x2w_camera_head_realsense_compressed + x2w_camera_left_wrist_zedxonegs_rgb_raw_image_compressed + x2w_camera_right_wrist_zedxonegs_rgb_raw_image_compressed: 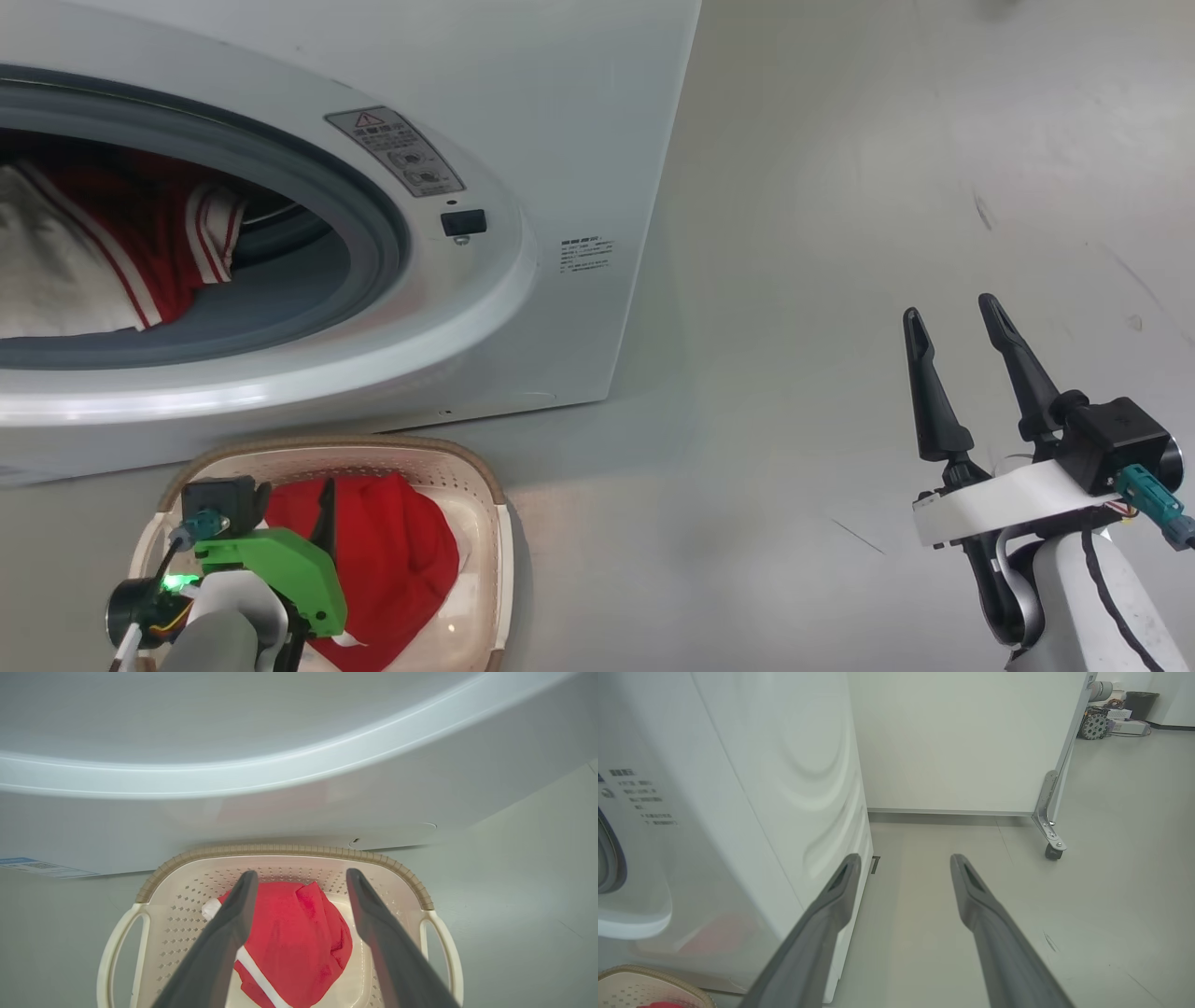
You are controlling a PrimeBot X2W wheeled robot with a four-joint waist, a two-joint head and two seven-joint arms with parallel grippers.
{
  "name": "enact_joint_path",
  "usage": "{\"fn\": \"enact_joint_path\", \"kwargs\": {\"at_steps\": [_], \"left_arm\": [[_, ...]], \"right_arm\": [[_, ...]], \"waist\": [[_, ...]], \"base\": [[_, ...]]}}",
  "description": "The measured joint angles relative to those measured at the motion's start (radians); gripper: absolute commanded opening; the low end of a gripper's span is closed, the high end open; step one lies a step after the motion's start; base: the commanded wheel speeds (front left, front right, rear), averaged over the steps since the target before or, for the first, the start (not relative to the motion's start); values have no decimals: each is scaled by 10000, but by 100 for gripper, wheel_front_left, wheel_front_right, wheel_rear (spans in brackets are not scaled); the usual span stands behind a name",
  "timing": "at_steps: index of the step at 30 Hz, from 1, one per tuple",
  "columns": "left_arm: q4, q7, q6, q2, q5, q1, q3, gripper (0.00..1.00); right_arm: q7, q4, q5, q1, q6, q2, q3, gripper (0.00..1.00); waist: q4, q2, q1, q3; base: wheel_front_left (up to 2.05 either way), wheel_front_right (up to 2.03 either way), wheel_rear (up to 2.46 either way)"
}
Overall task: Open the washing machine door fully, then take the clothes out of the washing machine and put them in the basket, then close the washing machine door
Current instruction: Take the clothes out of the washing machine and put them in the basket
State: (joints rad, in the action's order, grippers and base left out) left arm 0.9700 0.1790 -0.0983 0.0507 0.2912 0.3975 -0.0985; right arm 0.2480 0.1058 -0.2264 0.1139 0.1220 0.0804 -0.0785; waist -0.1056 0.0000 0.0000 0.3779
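One red garment (299,938) in the basket (289,851), loose beneath the wide-open left tool (301,874).

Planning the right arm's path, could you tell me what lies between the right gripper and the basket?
Bare grey floor, in the head view, from right gripper to basket.

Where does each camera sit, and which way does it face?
Head view: on head, looking down at washing machine, basket; right end effector, left arm's green mount show.
Left wrist view: above basket, facing down onto clothes; left end effector open.
Right wrist view: low, facing along floor beside washing machine; fingers apart.
Head and left wrist share the basket.
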Motion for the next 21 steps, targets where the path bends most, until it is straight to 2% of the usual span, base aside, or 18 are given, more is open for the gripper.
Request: {"fn": "enact_joint_path", "kwargs": {"at_steps": [3,11,21], "left_arm": [[-98,426,-117,-6,163,20,2,100],[-556,639,-221,12,267,-21,-109,100],[-2067,702,-270,12,370,-469,-291,100]], "right_arm": [[0,63,0,-4,0,-13,-25,100],[10,261,-13,-252,0,-52,33,100],[10,253,-13,-549,0,-88,33,100]], "waist": [[143,0,0,-260],[572,0,0,-1085],[1228,0,0,-1972]], "base": [[0,0,0],[0,0,0],[0,0,0]]}}
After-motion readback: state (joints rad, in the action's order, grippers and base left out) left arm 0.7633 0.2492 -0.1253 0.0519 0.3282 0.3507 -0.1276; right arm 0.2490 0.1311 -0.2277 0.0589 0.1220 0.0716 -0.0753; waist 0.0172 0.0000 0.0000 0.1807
